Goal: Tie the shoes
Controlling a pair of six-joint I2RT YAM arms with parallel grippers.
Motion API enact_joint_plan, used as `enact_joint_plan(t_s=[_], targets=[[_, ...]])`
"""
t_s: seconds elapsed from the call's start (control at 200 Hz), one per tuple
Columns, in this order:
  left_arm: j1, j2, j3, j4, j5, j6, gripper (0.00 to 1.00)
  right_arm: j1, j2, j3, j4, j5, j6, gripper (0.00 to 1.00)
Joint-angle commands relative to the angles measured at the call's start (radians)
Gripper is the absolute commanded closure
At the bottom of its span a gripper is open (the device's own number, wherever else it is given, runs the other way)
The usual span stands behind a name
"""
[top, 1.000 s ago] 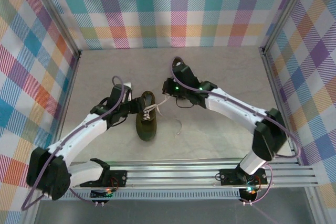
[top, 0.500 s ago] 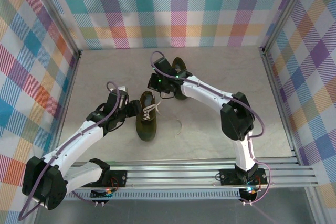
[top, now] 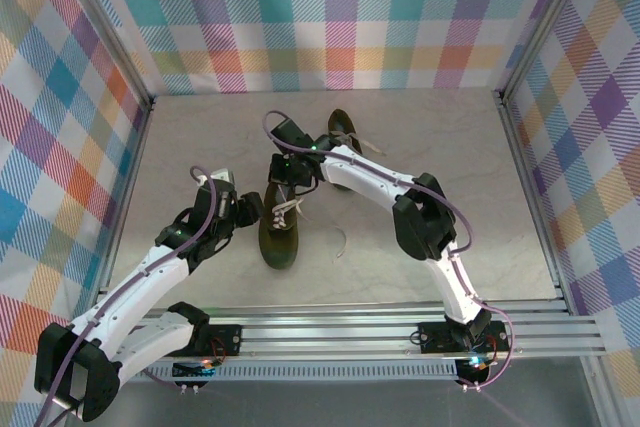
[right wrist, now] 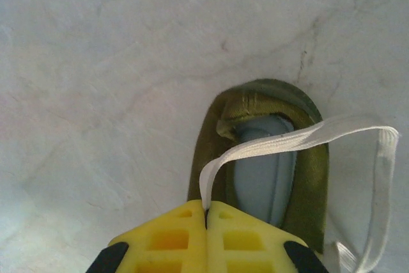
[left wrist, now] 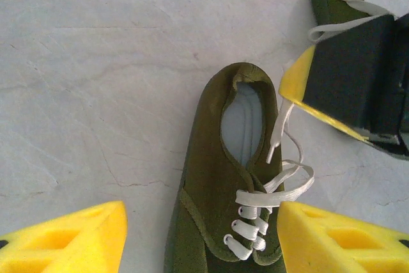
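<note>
The near shoe (top: 279, 232) is small, soft and dark green, with a rounded toe. It lies a little toward 8 o'clock from the middle of the table (top: 430, 237), with its toe pointing to 6 o'clock and its open heel to 12. It looks like cloth, with a pale grey inside and flat cream laces crossing its front. One lace (right wrist: 287, 142), flat like a ribbon, runs up from the shoe and bends in a loop over the heel opening. The right gripper (right wrist: 206, 212) is at the shoe's 12 o'clock end. Its chunky yellow fingers (right wrist: 172, 238) are pressed together, pinching the end of that lace. The left gripper (left wrist: 201, 222) is at the shoe's 9 o'clock side. Its yellow fingers stand wide apart and it has hold of nothing, with the laced front of the shoe seen between them. The far shoe (top: 343, 130) is the same green and lies toward 12 o'clock, partly under the right arm. The table is smooth and pale, with thin grey lines like stone. The walls (top: 330, 7) around it have bright checks of many colours.
</note>
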Motion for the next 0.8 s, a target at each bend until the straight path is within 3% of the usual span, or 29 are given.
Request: enact_joint_plan(t_s=[0.0,0.49,0.795], targets=[[0.010,-0.011,-0.013,0.019,-0.010,-0.013,0.37,0.024,0.015,0.060,-0.135,0.033,-0.062,1.00],[0.009,-0.026,-0.019,0.020,-0.001,-0.014,0.36,0.034,-0.036,0.066,-0.156,0.029,-0.077,1.00],[0.009,-0.027,-0.019,0.017,0.005,-0.012,0.36,0.043,-0.005,0.076,-0.267,0.015,-0.110,1.00]])
